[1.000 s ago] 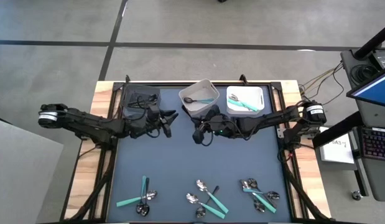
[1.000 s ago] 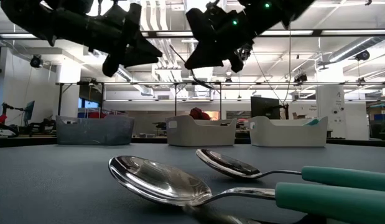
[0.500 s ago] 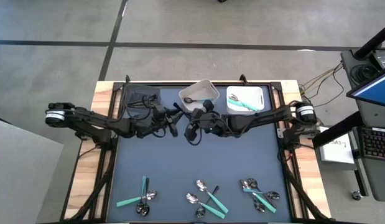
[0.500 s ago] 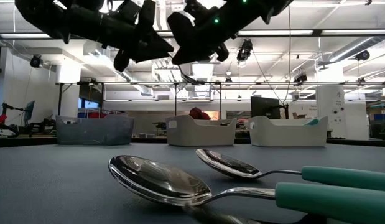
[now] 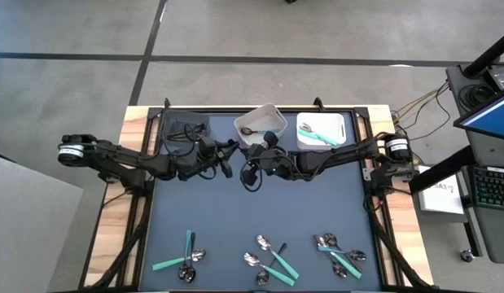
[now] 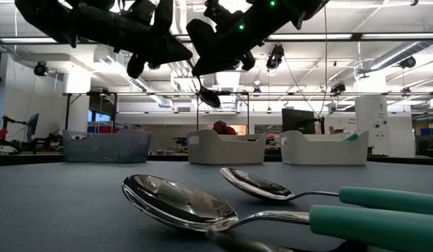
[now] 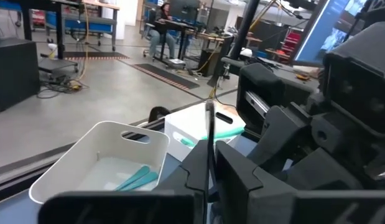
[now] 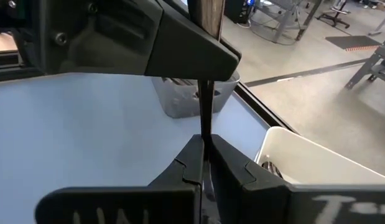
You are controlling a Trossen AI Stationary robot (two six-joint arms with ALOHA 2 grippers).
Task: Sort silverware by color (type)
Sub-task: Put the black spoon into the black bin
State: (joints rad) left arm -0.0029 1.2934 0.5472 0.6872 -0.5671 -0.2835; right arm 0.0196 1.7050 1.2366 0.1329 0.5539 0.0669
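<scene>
A black-handled spoon is held in the air over the far middle of the table. Its thin dark handle [image 7: 209, 134] [image 8: 204, 106] runs between both grippers, and its metal head [image 6: 208, 96] hangs below them. My left gripper [image 5: 228, 156] [image 7: 206, 177] and right gripper [image 5: 251, 171] [image 8: 203, 155] meet tip to tip, both shut on the handle. More silverware lies in three clusters near the table's near edge: [image 5: 183, 259], [image 5: 272, 260], [image 5: 339, 254]. Two teal-handled spoons [image 6: 202, 206] lie close in the low view. My left gripper pinches the spoon's dark handle [image 7: 208, 155] between its two fingers, which lie across it. The spoon is lifted clear of the table. My right gripper pinches the same handle [image 8: 204, 134] between its two fingers, coming from the table's right. The handle runs on past them into the left gripper.
Along the far edge stand a dark grey bin [image 5: 172, 140], a white bin [image 5: 253, 118] with two teal-handled spoons in it, and a white bin [image 5: 339, 124] with teal utensils. The dark mat [image 5: 235, 212] between bins and clusters is bare.
Both grippers have moved toward each other over the far middle of the table: the left toward the right edge, the right toward the left edge. Their tips now meet. In the low view the spoon's head now hangs below the grippers.
</scene>
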